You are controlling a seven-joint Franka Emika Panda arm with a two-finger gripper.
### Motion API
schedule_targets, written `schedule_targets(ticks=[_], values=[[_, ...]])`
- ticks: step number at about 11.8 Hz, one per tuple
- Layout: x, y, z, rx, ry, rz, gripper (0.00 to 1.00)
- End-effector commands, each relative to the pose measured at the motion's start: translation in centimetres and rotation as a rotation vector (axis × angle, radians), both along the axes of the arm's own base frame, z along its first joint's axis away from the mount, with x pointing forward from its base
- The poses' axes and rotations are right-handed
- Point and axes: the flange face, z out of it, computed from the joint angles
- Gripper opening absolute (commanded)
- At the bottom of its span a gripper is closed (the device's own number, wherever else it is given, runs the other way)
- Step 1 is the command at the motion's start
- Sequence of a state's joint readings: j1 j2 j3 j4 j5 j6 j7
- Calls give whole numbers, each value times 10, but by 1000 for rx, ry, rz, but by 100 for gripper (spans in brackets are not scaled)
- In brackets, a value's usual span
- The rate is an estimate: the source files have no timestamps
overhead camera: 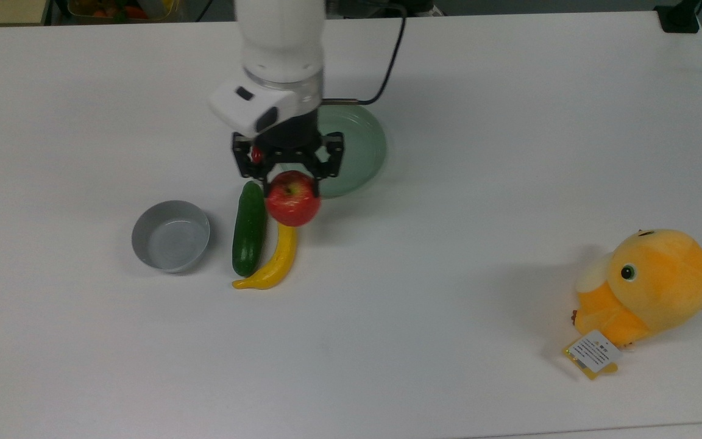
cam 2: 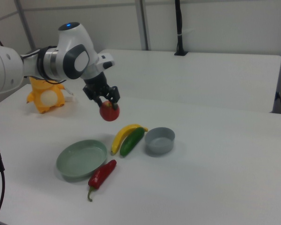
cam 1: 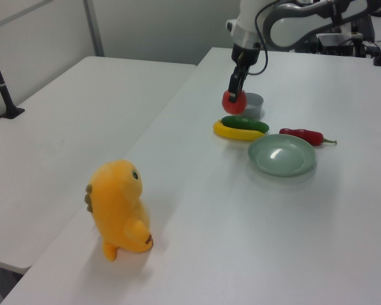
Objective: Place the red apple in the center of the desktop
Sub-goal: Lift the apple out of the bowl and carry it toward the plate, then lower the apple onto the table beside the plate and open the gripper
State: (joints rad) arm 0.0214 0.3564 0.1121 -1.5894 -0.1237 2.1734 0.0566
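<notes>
In the top view I read, left to right, the small round grey bowl (overhead camera: pixel 170 235), the dark green cucumber (overhead camera: pixel 248 227) and the curved yellow banana (overhead camera: pixel 275 259) on my white bench (overhead camera: pixel 448 183). The long red chili pepper (cam 2: pixel 101 175) lies bare in the right view — under the arm from above. The tool (overhead camera: pixel 290 178) points down, clamped on the glossy red apple (overhead camera: pixel 292 199), stem up, held above the banana.

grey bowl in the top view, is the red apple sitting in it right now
No, the grey bowl sits empty on the desktop, while the red apple is held in the air by the gripper above the banana.
</notes>
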Motion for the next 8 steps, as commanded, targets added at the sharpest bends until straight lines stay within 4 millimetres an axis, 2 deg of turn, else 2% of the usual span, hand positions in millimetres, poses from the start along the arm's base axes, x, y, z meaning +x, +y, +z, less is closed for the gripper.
schedule_targets(ticks=[1,4,7,8], values=[[-8,38,-22,13,52,37,12],[-8,44,-50,-8,89,70,13],[-7,50,-68,-13,115,85,13],[-8,59,-71,-12,117,96,13]])
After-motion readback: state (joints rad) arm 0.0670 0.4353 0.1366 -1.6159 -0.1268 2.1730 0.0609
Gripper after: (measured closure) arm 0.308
